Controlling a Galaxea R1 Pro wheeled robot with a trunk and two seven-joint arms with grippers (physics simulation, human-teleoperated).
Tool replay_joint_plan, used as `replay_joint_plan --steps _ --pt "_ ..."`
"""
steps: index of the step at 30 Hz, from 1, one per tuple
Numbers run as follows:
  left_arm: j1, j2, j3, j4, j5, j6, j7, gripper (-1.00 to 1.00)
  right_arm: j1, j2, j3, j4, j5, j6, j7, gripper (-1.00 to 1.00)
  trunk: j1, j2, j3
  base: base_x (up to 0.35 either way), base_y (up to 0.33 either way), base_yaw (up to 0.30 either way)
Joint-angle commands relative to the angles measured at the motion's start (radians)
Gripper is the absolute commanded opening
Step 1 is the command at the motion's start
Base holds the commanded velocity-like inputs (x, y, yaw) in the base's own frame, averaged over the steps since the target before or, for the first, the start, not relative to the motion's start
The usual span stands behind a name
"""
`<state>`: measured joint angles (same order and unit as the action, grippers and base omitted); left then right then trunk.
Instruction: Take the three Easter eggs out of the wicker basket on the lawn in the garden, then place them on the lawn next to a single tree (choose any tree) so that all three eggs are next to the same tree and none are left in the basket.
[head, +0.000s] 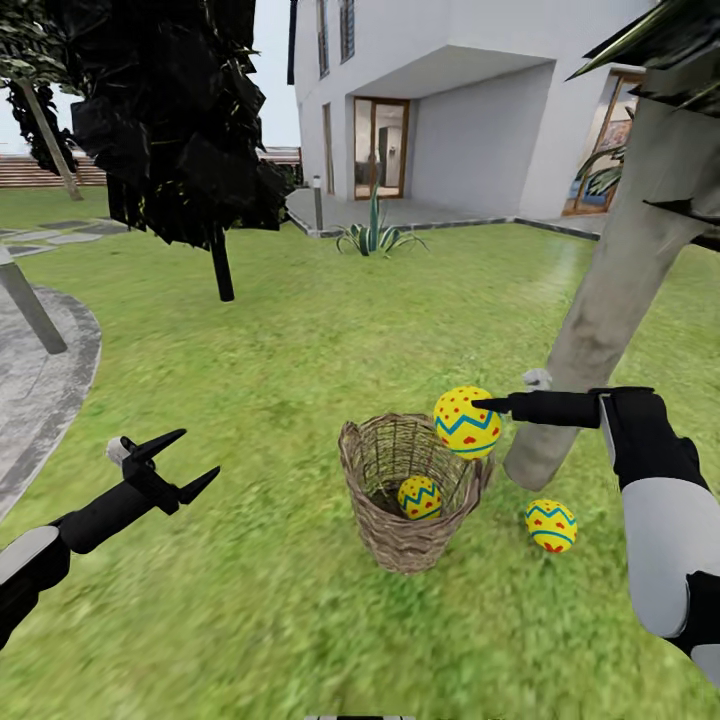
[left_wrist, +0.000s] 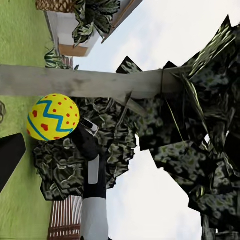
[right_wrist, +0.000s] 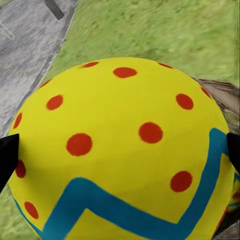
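Egg (head: 467, 421), likely light, rigid and smooth-sided, sits clamped across its widest girth in right end effector (head: 487, 405) above basket (head: 405, 495); left end effector (head: 180, 462) is open, empty.

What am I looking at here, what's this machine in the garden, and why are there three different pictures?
It is a simulated two-armed robot. The big picture comes from its head camera; the other two from cameras on its wrists. Its right tool holds a yellow egg with red dots and a blue zigzag above the brown woven wicker basket; that egg looms close in the right wrist picture. A second matching egg lies inside the basket, a third on the green lawn by the pale grey tree trunk. The left tool is open, holding nothing.
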<state>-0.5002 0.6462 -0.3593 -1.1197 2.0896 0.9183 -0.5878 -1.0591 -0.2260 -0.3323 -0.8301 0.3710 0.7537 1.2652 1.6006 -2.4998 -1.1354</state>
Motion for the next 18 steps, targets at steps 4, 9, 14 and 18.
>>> replay_joint_plan --steps 4,9,14,18 --pt "-0.001 -0.001 -0.004 0.022 0.004 0.002 -0.010 1.00 -0.001 -0.001 -0.004 -0.001 0.009 0.007 0.009 -1.00 0.000 0.000 0.004 -0.006 0.000 -0.216" --pt "-0.001 -0.002 -0.004 0.020 0.002 0.002 -0.007 1.00 -0.001 -0.004 -0.004 -0.001 0.010 0.007 0.008 -1.00 -0.005 0.008 0.017 -0.100 0.000 -0.221" --pt "-0.001 -0.004 -0.004 0.022 0.001 0.001 -0.006 1.00 0.001 -0.006 -0.005 0.000 0.011 0.007 0.009 -1.00 -0.016 0.029 0.032 -0.246 0.000 -0.222" --pt "-0.001 -0.030 -0.003 0.024 0.001 -0.001 -0.005 1.00 0.004 -0.008 -0.005 0.000 0.011 0.007 0.010 -1.00 -0.016 0.029 0.037 -0.029 0.000 -0.222"
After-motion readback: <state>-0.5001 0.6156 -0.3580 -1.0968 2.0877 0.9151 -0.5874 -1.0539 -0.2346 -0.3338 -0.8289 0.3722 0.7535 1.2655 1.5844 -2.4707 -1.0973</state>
